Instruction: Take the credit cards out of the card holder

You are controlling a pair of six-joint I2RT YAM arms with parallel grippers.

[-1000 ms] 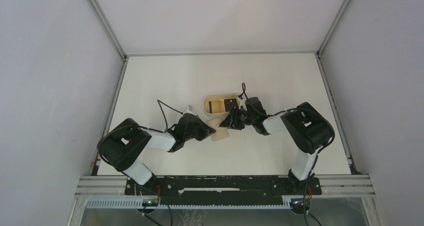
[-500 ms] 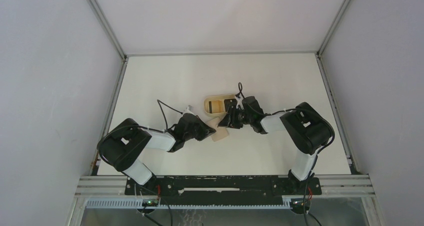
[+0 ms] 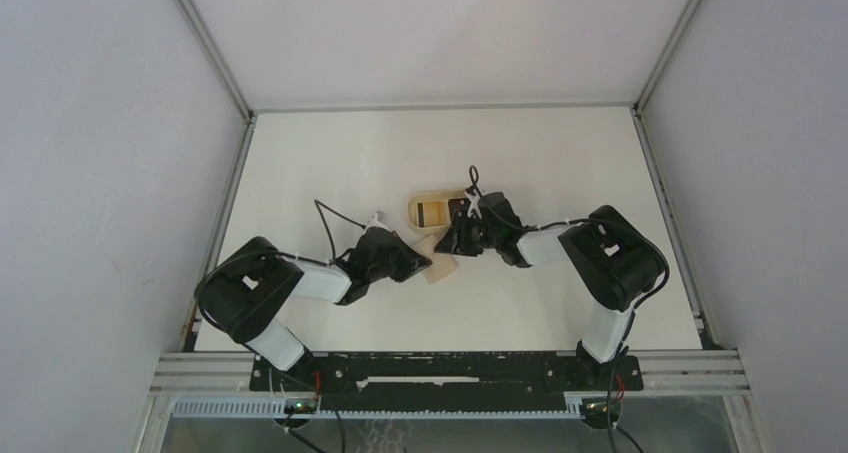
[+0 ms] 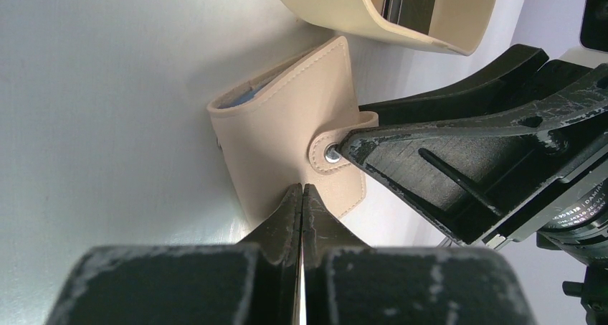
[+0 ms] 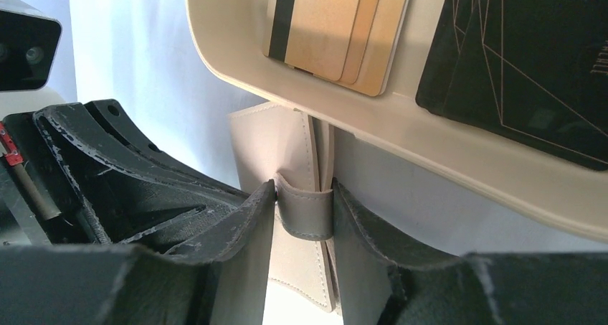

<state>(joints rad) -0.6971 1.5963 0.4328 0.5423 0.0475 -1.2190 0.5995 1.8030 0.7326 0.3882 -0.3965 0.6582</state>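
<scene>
The beige card holder [image 3: 438, 266] stands folded on the table between my two grippers, just in front of the tray. My right gripper [image 5: 304, 196] is part open around its closing tab [image 5: 305, 214], one finger on each side of the loop. In the left wrist view the snap [image 4: 332, 155] sits against a right finger [image 4: 444, 153]. My left gripper [image 4: 302, 190] is shut, its tips resting on the card holder's [image 4: 287, 131] face. Credit cards lie in the tray: a tan one with a dark stripe [image 5: 330, 31] and a black one [image 5: 523, 59]. A bluish edge shows inside the card holder.
The oval tan tray [image 3: 415, 205] sits right behind the card holder, its wall [image 5: 401, 135] close above my right fingers. Both arms reach in low from the near corners. Grey walls enclose the white table on three sides.
My right gripper has shifted slightly left and farther in over the card holder, its jaws narrowing a little on the tab. The left arm and the card holder have not moved.
</scene>
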